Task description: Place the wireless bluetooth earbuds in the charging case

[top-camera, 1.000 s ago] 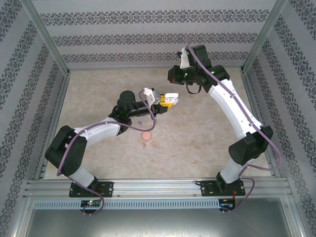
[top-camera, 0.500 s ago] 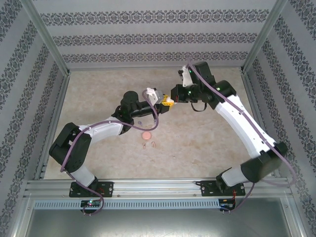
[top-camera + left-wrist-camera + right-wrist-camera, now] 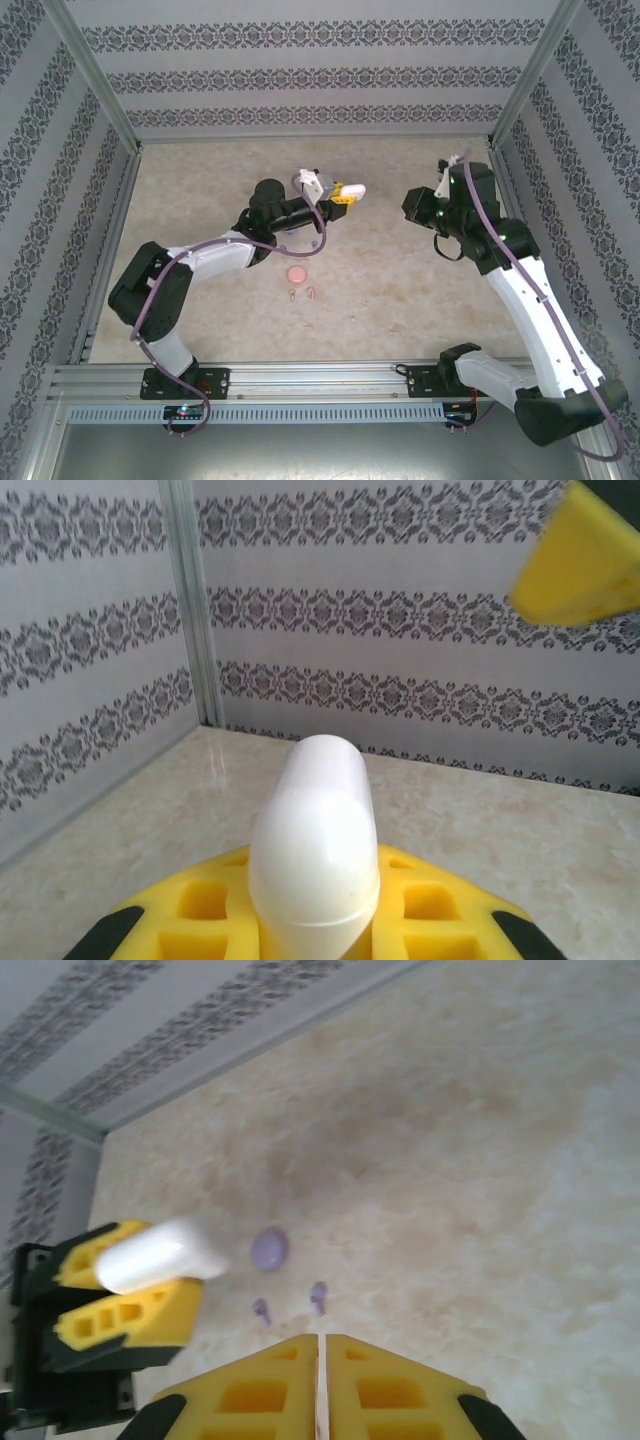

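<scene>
Right claw (image 3: 320, 1339) now well apart from white case (image 3: 315, 850) in left claw (image 3: 335, 195)

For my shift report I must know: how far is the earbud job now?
Done: perhaps the white case, closed in the left gripper; its contents are hidden. In hand: only that case; the right gripper is shut and empty. Left: two loose earbuds lie beside the pinkish case on the table.

Left arm (image 3: 200, 262) reaching forward, elbow bent; left gripper (image 3: 338, 194) raised, pointing right, clamped on white charging case (image 3: 315, 850). Right arm (image 3: 530, 300) upright at right side; right gripper (image 3: 320, 1350) pointing left, jaws together, empty.
</scene>
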Motion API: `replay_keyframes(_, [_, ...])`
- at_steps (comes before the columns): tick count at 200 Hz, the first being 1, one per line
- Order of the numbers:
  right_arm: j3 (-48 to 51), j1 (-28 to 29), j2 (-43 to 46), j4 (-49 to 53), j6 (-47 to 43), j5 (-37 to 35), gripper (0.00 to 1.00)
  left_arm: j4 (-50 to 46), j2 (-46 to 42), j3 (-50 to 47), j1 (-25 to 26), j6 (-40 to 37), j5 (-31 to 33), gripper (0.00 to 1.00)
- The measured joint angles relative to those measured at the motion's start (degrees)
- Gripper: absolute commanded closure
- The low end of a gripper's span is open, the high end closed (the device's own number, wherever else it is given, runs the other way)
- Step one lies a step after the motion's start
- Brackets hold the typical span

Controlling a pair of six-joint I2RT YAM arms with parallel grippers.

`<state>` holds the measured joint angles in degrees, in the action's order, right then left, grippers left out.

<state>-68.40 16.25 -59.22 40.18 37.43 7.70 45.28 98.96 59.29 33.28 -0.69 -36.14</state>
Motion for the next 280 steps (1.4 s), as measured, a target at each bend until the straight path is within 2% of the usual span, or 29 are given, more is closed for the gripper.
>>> replay_keyframes(43, [12.22,-1.51,1.70,-2.14,3.04,-2.99,0.85,-6.34,13.27,11.91,0.00,10.62,-0.26,1.00])
replay_keyframes(97, [16.46,-2.25,2.08,-6.10,4.50,-3.80,0.81,-28.57,31.45,36.48,0.00,28.63,-0.02,1.00])
replay_keyframes(142, [17.51,-3.41,0.59,-9.03,4.68,-3.28,0.78,-48.15,43.69,55.58,0.04,37.40,-0.07,1.00])
replay_keyframes(158, [17.59,-3.78,0.07,-9.60,4.68,-2.84,0.77,-53.11,46.01,59.01,0.04,39.04,0.00,0.90])
replay_keyframes(187, [17.59,-4.17,-0.37,-10.38,4.66,-2.05,0.71,-60.78,48.46,62.42,0.04,40.81,0.42,0.79])
replay_keyframes(231, [17.59,-4.52,-0.39,-10.45,4.57,-1.33,0.52,-70.10,49.35,67.69,0.04,41.22,3.06,0.70])
replay_keyframes(255, [17.57,-4.52,0.11,-10.32,4.24,-1.20,0.43,-74.12,49.35,68.72,0.00,41.13,4.94,0.59])
replay_keyframes(280, [17.53,-4.52,1.40,-9.68,4.22,-1.20,0.39,-76.74,49.27,69.66,0.02,40.24,6.51,0.42])
